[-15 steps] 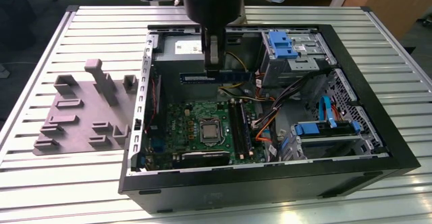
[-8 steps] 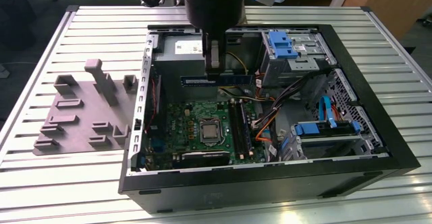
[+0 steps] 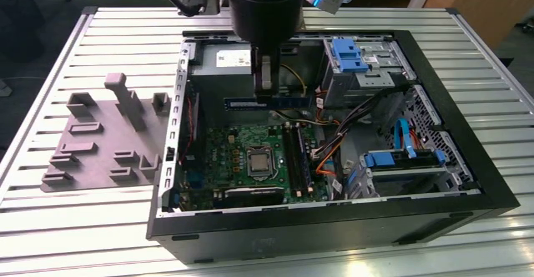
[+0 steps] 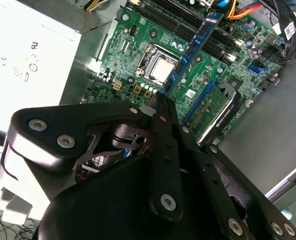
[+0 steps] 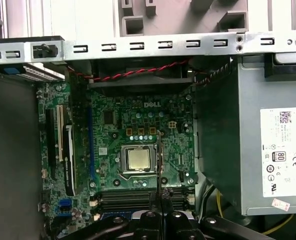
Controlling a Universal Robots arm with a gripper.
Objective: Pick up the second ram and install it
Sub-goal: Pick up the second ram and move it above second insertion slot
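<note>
Slatted table (image 3: pixel 109 27), one open computer case (image 3: pixel 334 227), one pincer (image 3: pixel 265 95) clamped on one ram (image 3: pixel 292 102)

Here's the worktop (image 3: pixel 92 227): ribbed silver slats running side to side, glaring bright along the near edge. Off the exterior view's left, dark floor (image 3: pixel 29 20) falls away below it. Past the far right corner stands a warm brown wooden panel (image 3: pixel 496 11).

Second ram (image 3: pixel 292 102), long narrow blue-green circuit strip, on edge and level, clamped mid-length between the fingers (image 3: pixel 265 80), hanging above the motherboard (image 3: pixel 237 146)
</note>
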